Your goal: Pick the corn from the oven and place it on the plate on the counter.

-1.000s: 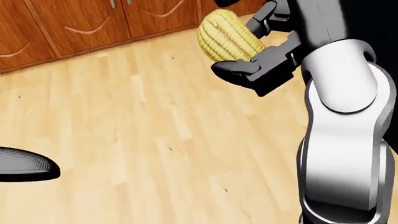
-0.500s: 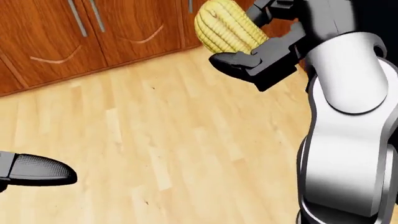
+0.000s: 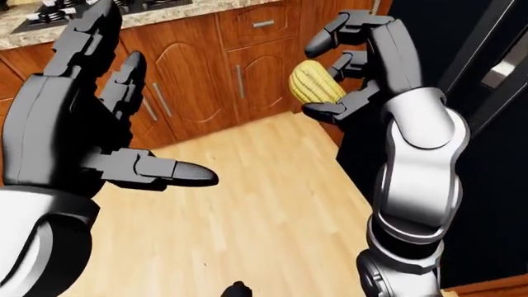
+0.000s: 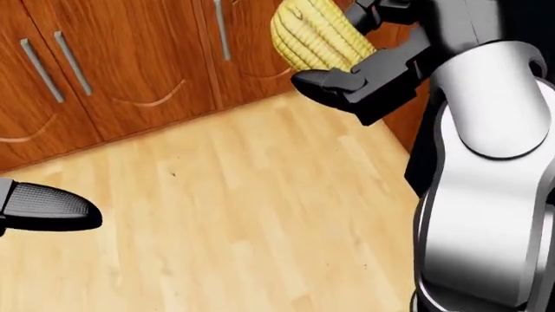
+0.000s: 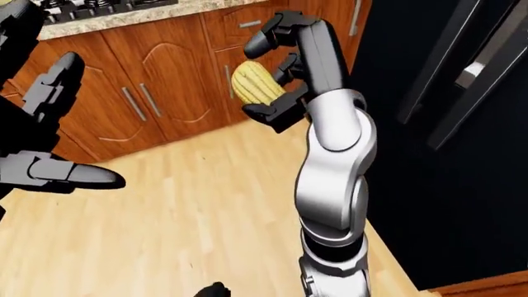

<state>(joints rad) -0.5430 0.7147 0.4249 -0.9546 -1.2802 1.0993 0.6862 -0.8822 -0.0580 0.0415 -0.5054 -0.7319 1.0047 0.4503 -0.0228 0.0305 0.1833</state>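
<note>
Left-eye view shows the right robot hand point(image 3: 334, 68) raised high, its three black fingers point(image 3: 330, 37) curled around the corn point(image 3: 315, 82). The grasp is firm: one finger goes over the top of the cob, one presses at its right side, and the thumb supports it from below. The corn is yellow, it is held slantwise in the hand, above the floor point(image 3: 264, 210) and not over any worktop. In the head view the same cob fills the top of the picture, with the thumb just under it.

The left robot hand point(image 3: 91, 124) is at the left side of the left-eye view, released, with the fingers spread wide and the thumb pointing to the right. It holds nothing and touches nothing.

The floor is of light wooden planks. Beyond it stand brown wooden cabinets point(image 3: 206, 80) with metal handles, and over them runs a speckled stone worktop point(image 5: 124, 18). On the worktop, near its left end in the right-eye view, lies a black hob point(image 5: 91, 6). At the right side of both eye views a tall black appliance point(image 5: 445, 124) with long silver handles stands close beside the right arm.
</note>
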